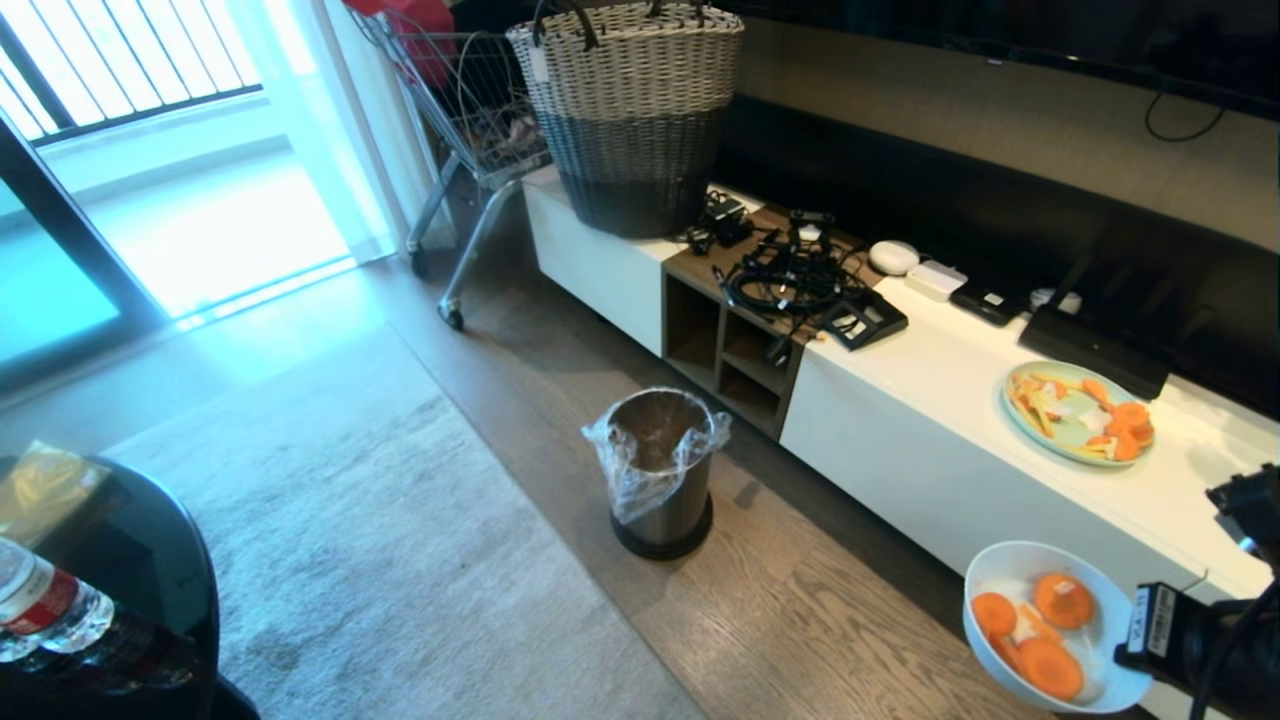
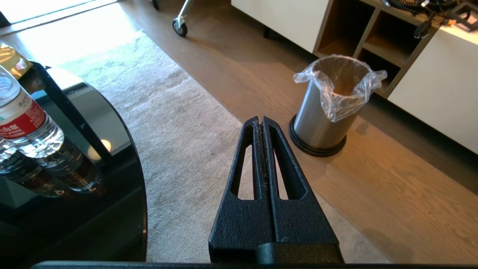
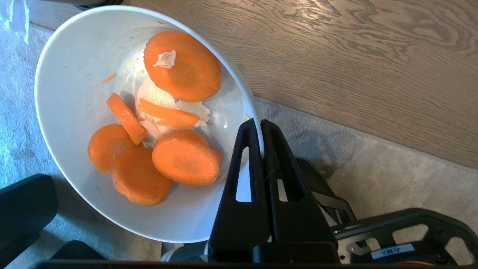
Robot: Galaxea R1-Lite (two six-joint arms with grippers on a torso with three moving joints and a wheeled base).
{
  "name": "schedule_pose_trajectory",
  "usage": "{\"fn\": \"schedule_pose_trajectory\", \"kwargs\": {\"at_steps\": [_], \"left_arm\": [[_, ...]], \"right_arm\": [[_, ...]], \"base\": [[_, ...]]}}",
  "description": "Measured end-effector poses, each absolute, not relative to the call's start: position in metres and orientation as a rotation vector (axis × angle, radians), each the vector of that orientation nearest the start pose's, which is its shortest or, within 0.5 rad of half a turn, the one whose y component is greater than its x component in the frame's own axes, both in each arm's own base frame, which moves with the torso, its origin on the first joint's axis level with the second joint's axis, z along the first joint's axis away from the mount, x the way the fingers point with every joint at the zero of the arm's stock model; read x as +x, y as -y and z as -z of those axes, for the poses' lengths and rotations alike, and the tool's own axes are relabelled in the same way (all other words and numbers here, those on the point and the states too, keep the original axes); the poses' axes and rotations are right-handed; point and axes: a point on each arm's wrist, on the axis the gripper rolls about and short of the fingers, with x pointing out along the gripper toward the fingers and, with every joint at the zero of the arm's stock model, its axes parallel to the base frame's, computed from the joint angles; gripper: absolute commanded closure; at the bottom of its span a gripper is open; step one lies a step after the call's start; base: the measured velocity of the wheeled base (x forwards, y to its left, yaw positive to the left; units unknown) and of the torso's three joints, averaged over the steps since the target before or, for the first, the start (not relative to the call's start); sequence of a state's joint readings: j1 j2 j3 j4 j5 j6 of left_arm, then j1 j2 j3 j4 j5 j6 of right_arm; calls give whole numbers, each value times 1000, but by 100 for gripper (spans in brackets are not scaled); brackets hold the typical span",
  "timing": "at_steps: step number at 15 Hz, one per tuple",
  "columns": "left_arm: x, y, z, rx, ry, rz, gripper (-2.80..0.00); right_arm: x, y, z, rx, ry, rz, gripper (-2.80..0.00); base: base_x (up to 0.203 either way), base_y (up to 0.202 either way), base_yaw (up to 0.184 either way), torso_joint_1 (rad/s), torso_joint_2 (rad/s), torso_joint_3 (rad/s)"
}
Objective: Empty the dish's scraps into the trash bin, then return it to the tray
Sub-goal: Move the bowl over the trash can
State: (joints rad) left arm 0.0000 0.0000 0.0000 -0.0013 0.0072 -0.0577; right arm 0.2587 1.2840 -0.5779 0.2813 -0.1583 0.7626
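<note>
Carrot slices [image 3: 164, 123] and a few pale whitish bits lie heaped in the white bowl [image 1: 1050, 625]; the right gripper [image 3: 260, 127] is clenched on the bowl's rim, one finger inside the wall and one outside, and holds the bowl in the air over the wood floor [image 1: 800, 620] at about four o'clock in the head view; the bowl tips a little, yet every slice stays inside it. Standing on the floor near the middle of that view is the metal bin [image 1: 661, 470], upright, its clear bag liner folded out over the rim, well apart from the bowl and off toward ten o'clock from it; nothing can be made out inside it. Just behind the bin runs the long white cabinet [image 1: 900, 440]; at three o'clock on its top sits a pale green plate [image 1: 1078, 412] with more orange pieces, and at twelve o'clock stands a big woven basket [image 1: 632, 110] beside a tangle of black cables [image 1: 790, 275]. A grey rug [image 1: 350, 540] covers the floor to the left. The left gripper [image 2: 262, 121] hangs with its fingers pressed together, holding nothing, over the rug's edge, with the bin near it; a black glass table [image 2: 74, 209] with a water bottle [image 2: 26, 119] stands at eight o'clock.
</note>
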Motion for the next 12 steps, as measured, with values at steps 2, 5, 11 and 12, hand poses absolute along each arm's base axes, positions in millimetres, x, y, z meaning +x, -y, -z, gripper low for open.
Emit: {"fn": "schedule_pose_trajectory", "kwargs": {"at_steps": [2, 5, 11, 12], "left_arm": [[-23, 0, -76, -57, 1, -7, 0], [-23, 0, -76, -57, 1, -7, 0], [-23, 0, -76, -58, 1, -7, 0], [-23, 0, -76, -58, 1, -7, 0]], "right_arm": [[160, -39, -150, 495, -938, 277, 0], [174, -42, -152, 502, -912, 267, 0], [202, -50, -151, 510, -869, 259, 0], [209, -51, -153, 511, -863, 259, 0]], "base": [[0, 0, 0, 5, 1, -195], [0, 0, 0, 3, 2, -199], [0, 0, 0, 2, 3, -197], [0, 0, 0, 2, -2, -198]]}}
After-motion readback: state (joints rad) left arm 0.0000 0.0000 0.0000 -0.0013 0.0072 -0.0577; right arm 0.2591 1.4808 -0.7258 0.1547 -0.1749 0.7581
